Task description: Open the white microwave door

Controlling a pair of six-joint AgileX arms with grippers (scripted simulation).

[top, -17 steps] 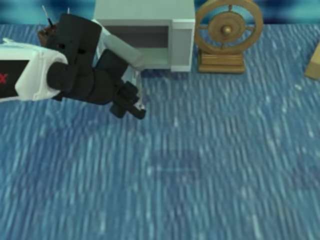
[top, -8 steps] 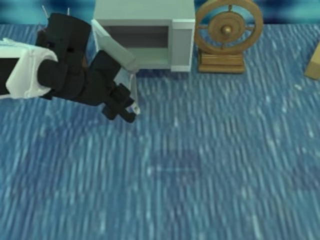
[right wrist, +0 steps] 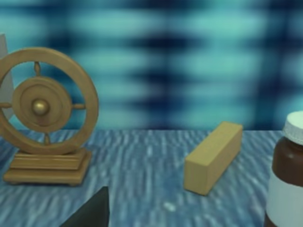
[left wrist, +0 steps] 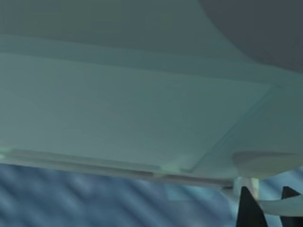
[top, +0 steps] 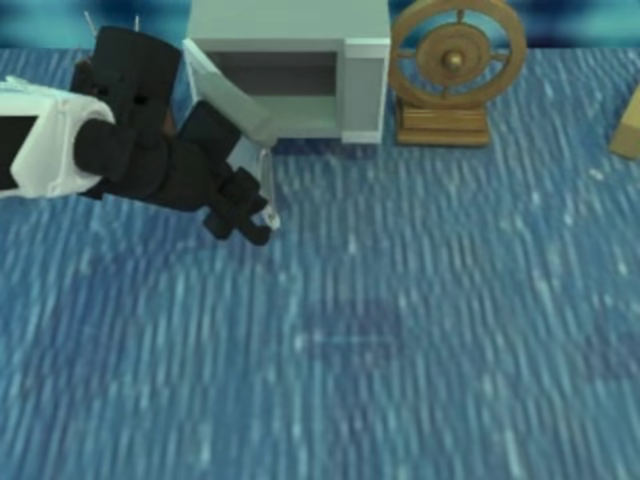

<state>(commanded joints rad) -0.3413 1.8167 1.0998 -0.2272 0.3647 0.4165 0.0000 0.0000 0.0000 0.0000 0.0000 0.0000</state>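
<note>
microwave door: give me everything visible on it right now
The door is a flat, pale white-grey panel with a greyish translucent window, plastic-looking. It stands swung open, hinged at the microwave's left front edge and angled out toward the table's front, leaving the cavity exposed. A thin pale handle runs off its free end; the left end effector sits at that handle, fingers closed around it. In the left wrist view the panel fills most of the frame, with the handle between dark fingertips.

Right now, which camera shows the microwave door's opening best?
The top view: the white microwave door stands swung outward, the left gripper at its free edge. The left wrist view shows only its panel close up; the right wrist view misses it.
</note>
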